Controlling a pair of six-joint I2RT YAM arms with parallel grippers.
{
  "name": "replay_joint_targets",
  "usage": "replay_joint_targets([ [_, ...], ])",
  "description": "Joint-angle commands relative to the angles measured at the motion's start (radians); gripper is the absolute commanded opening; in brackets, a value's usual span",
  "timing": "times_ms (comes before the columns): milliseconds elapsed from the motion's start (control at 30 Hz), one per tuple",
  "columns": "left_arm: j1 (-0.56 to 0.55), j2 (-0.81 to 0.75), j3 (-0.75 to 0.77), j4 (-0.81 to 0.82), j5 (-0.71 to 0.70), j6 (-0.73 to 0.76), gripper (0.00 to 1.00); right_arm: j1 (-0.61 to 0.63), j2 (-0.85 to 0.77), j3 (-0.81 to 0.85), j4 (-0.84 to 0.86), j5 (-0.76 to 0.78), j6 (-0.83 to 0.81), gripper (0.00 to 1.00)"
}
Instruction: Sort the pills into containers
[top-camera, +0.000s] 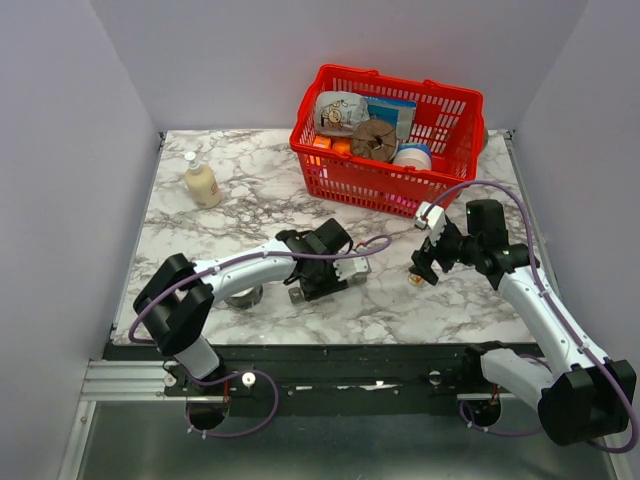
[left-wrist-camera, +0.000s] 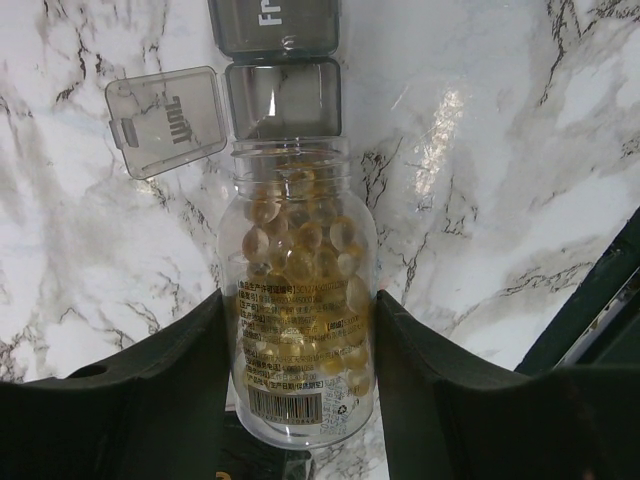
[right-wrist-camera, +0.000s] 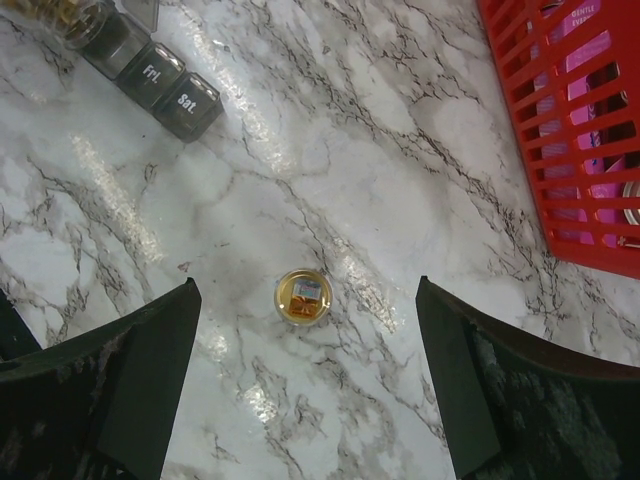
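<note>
My left gripper (left-wrist-camera: 300, 300) is shut on a small clear bottle (left-wrist-camera: 300, 380) lying tipped forward, with amber-tan pills (left-wrist-camera: 300, 250) massed inside. The bottle's mouth meets an open compartment of the dark grey containers strip (left-wrist-camera: 285, 95), whose flip lid (left-wrist-camera: 165, 120) stands open to the left. In the top view this gripper (top-camera: 325, 262) is at mid-table over the strip (top-camera: 354, 268). My right gripper (right-wrist-camera: 305, 283) hangs open above a small round gold cap (right-wrist-camera: 303, 298) lying on the marble. It touches nothing. The strip's Fri and Sat cells (right-wrist-camera: 165, 80) show at that view's upper left.
A red mesh basket (top-camera: 390, 140) full of items stands at the back right, close to the right arm. A cream pump bottle (top-camera: 202, 182) is at the back left. A round dark object (top-camera: 243, 296) lies under the left arm near the front edge.
</note>
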Motion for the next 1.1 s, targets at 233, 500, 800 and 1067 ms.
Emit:
replay_joint_targets([
  [233, -0.032, 0.054, 0.09, -0.085, -0.096, -0.006, 0.0, -0.006, -0.012, -0.012, -0.014, -0.038, -0.013, 0.97],
  [500, -0.039, 0.072, 0.107, -0.111, -0.121, -0.007, 0.0, -0.009, -0.007, -0.012, -0.015, -0.041, -0.013, 0.97],
  [800, -0.064, 0.101, 0.152, -0.155, -0.159, -0.013, 0.0, -0.011, -0.006, -0.01, -0.017, -0.043, -0.013, 0.97],
  [1067, -0.069, 0.12, 0.165, -0.171, -0.179, -0.016, 0.0, -0.012, -0.007, -0.012, -0.017, -0.048, -0.014, 0.97],
])
